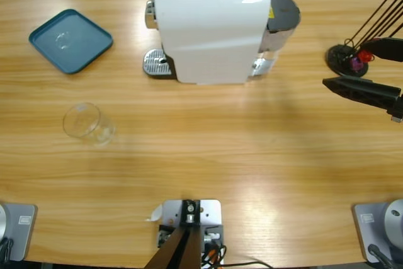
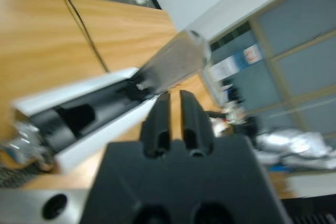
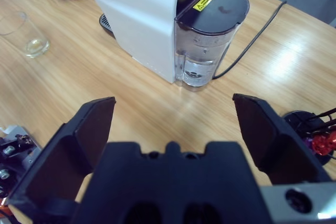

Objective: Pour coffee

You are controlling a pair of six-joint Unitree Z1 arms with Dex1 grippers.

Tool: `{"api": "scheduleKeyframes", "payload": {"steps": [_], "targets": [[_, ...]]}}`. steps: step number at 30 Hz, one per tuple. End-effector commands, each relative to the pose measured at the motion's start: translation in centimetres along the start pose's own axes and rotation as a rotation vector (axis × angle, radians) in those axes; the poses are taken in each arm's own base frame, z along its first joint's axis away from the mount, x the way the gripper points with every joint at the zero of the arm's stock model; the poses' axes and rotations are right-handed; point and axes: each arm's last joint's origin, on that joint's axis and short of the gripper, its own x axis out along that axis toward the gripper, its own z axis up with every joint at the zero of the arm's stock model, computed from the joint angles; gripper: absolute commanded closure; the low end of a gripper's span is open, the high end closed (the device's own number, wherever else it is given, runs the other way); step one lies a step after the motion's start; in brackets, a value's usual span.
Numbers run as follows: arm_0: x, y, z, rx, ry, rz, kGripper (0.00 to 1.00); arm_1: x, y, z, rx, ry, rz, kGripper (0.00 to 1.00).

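The white boxy coffee machine [image 1: 211, 29] stands at the top middle of the long wooden table [image 1: 208, 155] in the high view, its steel drip grate [image 1: 155, 63] poking out on its left. A clear glass tumbler [image 1: 85, 121] sits well apart at left centre, empty as far as I can see; no coffee shows in it or anywhere else. A teal square tray [image 1: 70, 40] lies in the upper left.

The left gripper [image 2: 175, 103] has its jaws pressed nearly together on nothing, just short of the machine's silver lever [image 2: 173, 59].

The right gripper [image 3: 173, 119] is spread wide and empty, facing the machine's clear water tank [image 3: 202, 51]. A black wire capsule stand [image 1: 352, 55] stands at the right edge.
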Motion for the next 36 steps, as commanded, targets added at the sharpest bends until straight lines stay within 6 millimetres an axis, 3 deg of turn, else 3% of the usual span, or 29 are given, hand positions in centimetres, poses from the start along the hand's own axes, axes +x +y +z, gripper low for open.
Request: {"api": "scheduleKeyframes", "payload": {"steps": [1, 4, 6, 8, 14, 17, 21, 36], "targets": [[-0.5, 2.3, -6.6, 0.472, 0.156, 0.227, 0.013, -0.5, -1.3, -0.6, 0.063, -0.013, -0.258, 0.030], [-2.2, 2.3, -9.4, 0.661, 0.239, 0.319, 0.017, -1.4, -3.0, -0.4, 0.149, -0.022, -0.409, 0.045], [-4.0, 2.2, -10.2, 0.724, 0.265, 0.311, 0.013, -2.3, -4.0, -0.6, 0.233, -0.026, -0.512, 0.046], [-5.9, 2.1, -10.5, 0.788, 0.282, 0.314, 0.009, -2.6, -5.1, -1.3, 0.335, -0.004, -0.611, 0.108], [-9.2, 4.8, -13.0, 0.878, 0.411, 0.357, 0.001, 0.7, -6.5, -3.9, 0.383, 0.116, -0.668, 0.117], [-9.5, 5.4, -13.7, 0.866, 0.430, 0.357, 0.009, 2.8, -7.4, -4.5, 0.415, 0.160, -0.681, 0.245], [-9.5, 5.3, -13.7, 0.864, 0.424, 0.356, 0.011, 5.1, -8.3, -4.6, 0.422, 0.171, -0.683, 0.247], [-10.2, 5.0, -13.4, 0.867, 0.388, 0.370, 0.013, 7.6, -10.4, -5.8, 0.479, 0.172, -0.701, 0.285]]}}
